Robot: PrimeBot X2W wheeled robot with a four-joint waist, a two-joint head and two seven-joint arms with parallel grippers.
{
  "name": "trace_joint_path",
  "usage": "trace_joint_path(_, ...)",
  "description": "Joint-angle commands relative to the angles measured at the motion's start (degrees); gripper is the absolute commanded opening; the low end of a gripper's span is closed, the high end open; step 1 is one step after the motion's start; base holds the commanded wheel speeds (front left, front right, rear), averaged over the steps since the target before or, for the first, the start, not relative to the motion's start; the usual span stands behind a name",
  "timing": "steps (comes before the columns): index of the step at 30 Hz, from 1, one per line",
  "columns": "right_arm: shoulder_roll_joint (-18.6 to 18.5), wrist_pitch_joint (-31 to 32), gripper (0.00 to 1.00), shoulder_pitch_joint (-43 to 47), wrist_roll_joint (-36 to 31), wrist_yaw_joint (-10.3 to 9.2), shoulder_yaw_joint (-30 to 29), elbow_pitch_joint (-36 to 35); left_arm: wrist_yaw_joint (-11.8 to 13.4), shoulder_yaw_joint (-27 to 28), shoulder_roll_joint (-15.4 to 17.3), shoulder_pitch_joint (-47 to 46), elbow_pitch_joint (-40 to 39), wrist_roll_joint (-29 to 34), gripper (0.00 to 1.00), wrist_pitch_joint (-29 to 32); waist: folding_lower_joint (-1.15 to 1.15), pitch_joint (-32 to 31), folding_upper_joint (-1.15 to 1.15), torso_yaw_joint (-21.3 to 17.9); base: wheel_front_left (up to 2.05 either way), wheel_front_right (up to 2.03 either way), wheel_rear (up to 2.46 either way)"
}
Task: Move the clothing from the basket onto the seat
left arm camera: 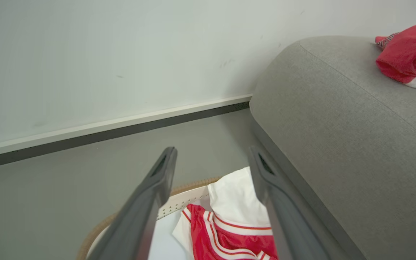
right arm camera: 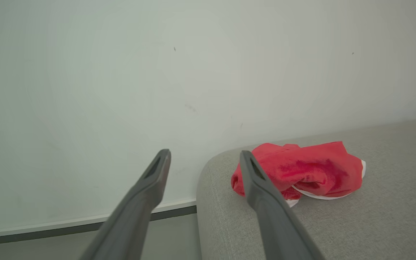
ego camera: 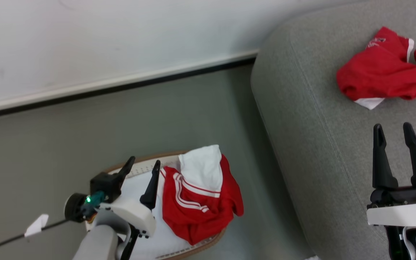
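A red garment with a white panel and white stripes (ego camera: 199, 195) lies draped over the right side of the white basket (ego camera: 173, 245), whose brown rim (left arm camera: 190, 186) shows in the left wrist view. My left gripper (ego camera: 143, 163) hovers open above the basket's left part, just left of that garment (left arm camera: 229, 224). A second red garment (ego camera: 385, 70) lies crumpled on the grey sofa seat (ego camera: 323, 137). My right gripper (ego camera: 392, 127) stands open over the seat, short of that garment (right arm camera: 312, 169), nothing between its fingers.
A white wall with a pale skirting board and dark gap (ego camera: 114, 85) runs behind. Grey floor (ego camera: 49, 144) lies between wall and basket. A cable with a white tag (ego camera: 36, 224) trails at the lower left. The sofa's rounded corner (left arm camera: 276, 65) stands close to the basket.
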Motion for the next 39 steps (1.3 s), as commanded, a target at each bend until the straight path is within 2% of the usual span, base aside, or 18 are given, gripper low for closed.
trace_joint_path(1,0.4,-0.2,1.0,-1.0,-0.1,-0.12,-0.4,-0.7,-0.2,-0.3,0.9,-1.8,1.3,0.5,1.0,0.3,-0.01,4.0,0.0,-2.8,0.0,0.0,0.0)
trace_joint_path(9,2.5,-0.2,1.0,-4.1,0.7,-0.12,-2.0,-2.7,-0.5,-5.3,2.8,-9.9,12.1,0.9,1.0,3.3,-0.01,11.5,0.0,-6.0,0.0,0.0,0.0)
trace_joint_path(19,4.6,-0.2,1.0,-7.7,1.8,-0.12,-2.6,-4.5,-0.3,-14.3,5.4,-18.3,23.8,-1.7,1.0,8.7,-0.01,20.3,0.0,-9.7,0.0,0.0,0.0)
trace_joint_path(23,5.1,-0.2,1.0,-8.8,2.7,-0.12,-2.8,-5.2,-0.3,-16.0,6.3,-21.2,27.6,-3.4,1.0,10.5,-0.01,23.4,0.0,-10.9,0.0,0.0,0.0)
trace_joint_path(35,5.3,-0.2,1.0,-10.8,8.7,-0.12,0.5,-5.7,-0.4,-19.8,9.4,-29.4,36.5,-2.9,1.0,16.5,-0.01,30.4,0.0,-15.0,0.0,0.0,0.0)
trace_joint_path(39,5.3,-0.2,1.0,-10.6,9.6,-0.12,0.7,-5.7,-0.3,-21.3,9.0,-31.0,38.1,-2.1,1.0,18.8,-0.01,31.2,0.0,-15.2,0.0,0.0,0.0)
